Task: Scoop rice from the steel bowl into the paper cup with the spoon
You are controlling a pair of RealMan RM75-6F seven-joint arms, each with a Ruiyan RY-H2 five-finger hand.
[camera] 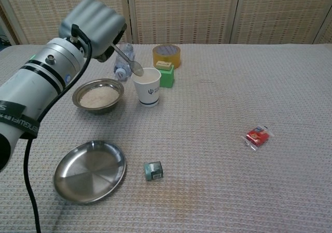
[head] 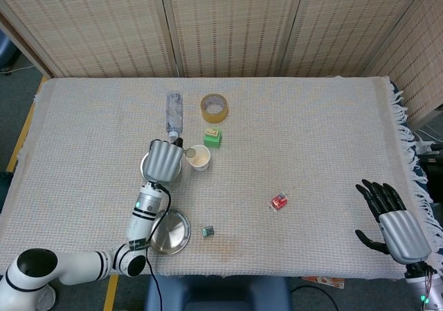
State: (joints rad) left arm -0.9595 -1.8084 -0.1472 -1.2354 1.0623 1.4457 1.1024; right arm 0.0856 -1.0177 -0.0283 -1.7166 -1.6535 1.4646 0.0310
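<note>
The left hand (camera: 96, 19) is gripping the spoon (camera: 129, 60) and holding its tip over the rim of the paper cup (camera: 147, 87). If the spoon is tipping too near that edge, rice may be spilling onto the cloth, or a nudge may be knocking the light cup over. The steel bowl (camera: 98, 95) is sitting just left of the cup, showing a shallow bed of white rice. The right hand (head: 391, 217) is resting at the table's near right edge, holding nothing, fingers spread.
</note>
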